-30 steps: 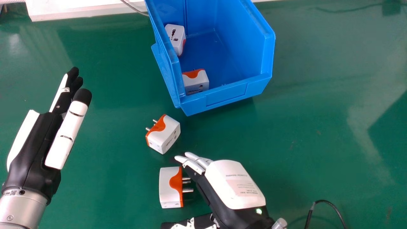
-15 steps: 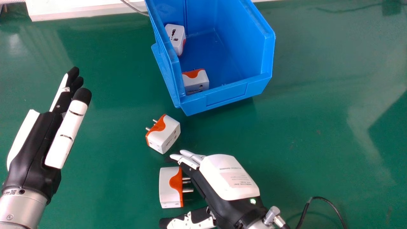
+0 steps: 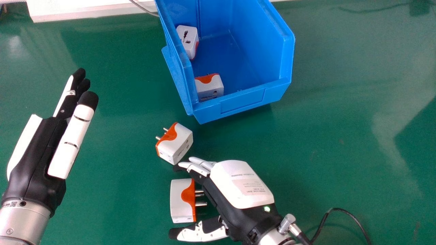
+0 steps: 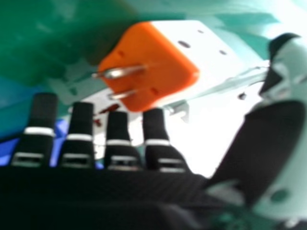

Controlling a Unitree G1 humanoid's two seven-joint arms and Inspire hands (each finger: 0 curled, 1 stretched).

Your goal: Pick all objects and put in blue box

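Toward ten o'clock the right hand [image 3: 240, 185] has moved, fingers nearly straight and holding nothing; the near adapter [image 3: 178, 202] lies at its nine o'clock, the far adapter [image 3: 178, 144] at its eleven. The blue box [image 3: 243, 102], at twelve, holds two more adapters [image 3: 209, 85]; the left hand [image 3: 39, 149], fingers extended and grasping nothing, is at ten.

From where I stand: left hand [image 3: 37, 160] open — fingers [image 3: 65, 98] extended forward, thumb [image 3: 72, 139] alongside, silver forearm [image 3: 24, 221] behind the wrist. Right hand [image 3: 240, 185] open — back upward, angled inward, fingers [image 3: 197, 168] extended, thumb [image 3: 206, 230] spread apart, 1 green indicator [image 3: 267, 209] lit.
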